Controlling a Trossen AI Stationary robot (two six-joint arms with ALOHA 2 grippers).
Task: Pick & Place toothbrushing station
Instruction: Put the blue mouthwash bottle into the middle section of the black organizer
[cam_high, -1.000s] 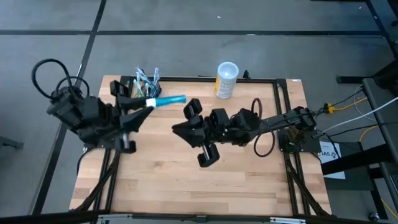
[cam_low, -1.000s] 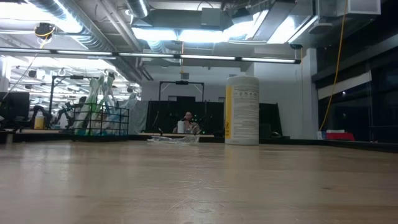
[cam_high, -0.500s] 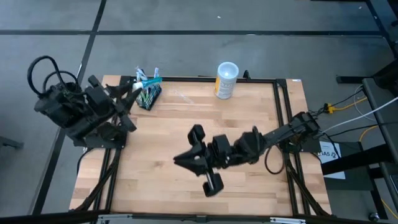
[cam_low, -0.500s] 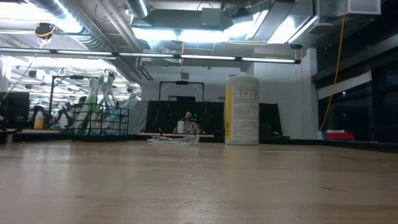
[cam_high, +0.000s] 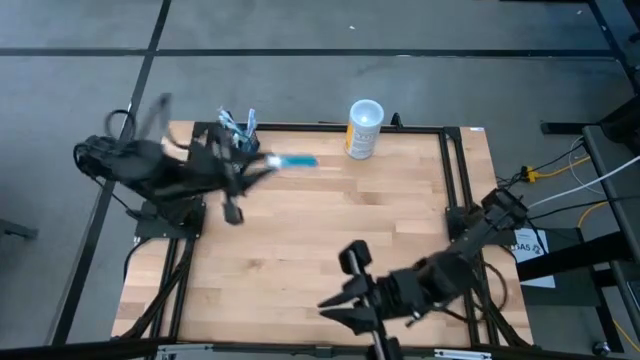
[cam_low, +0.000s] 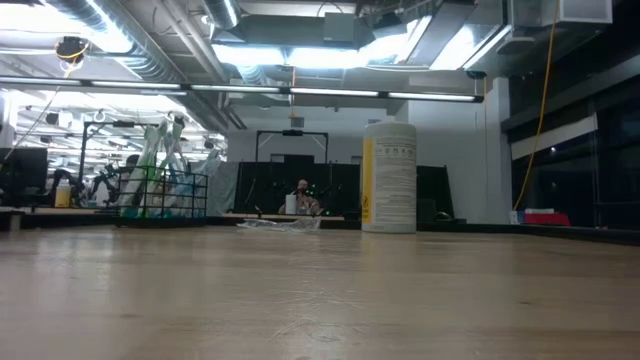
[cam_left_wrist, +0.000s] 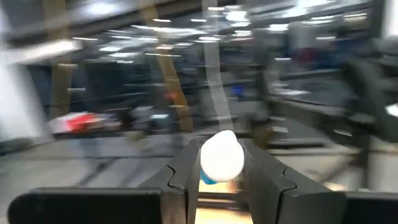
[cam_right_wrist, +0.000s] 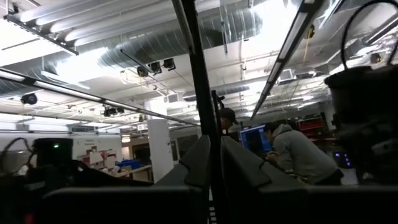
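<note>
We see the station (cam_high: 236, 128), a small black wire basket with brushes standing in it, at the desk's (cam_high: 320, 250) far left corner. Our left gripper (cam_high: 262, 165), clenched on a blue-and-white tube (cam_high: 296, 161), hovers just beside it. Since half a second ago, our right gripper (cam_high: 345, 303) has withdrawn to the near edge; its fingers are slightly apart.

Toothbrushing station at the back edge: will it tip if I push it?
Probably top-heavy: the toothbrushing station is a small wire basket with brushes standing well above it. It is likely light, so a low push should slide it.
</note>
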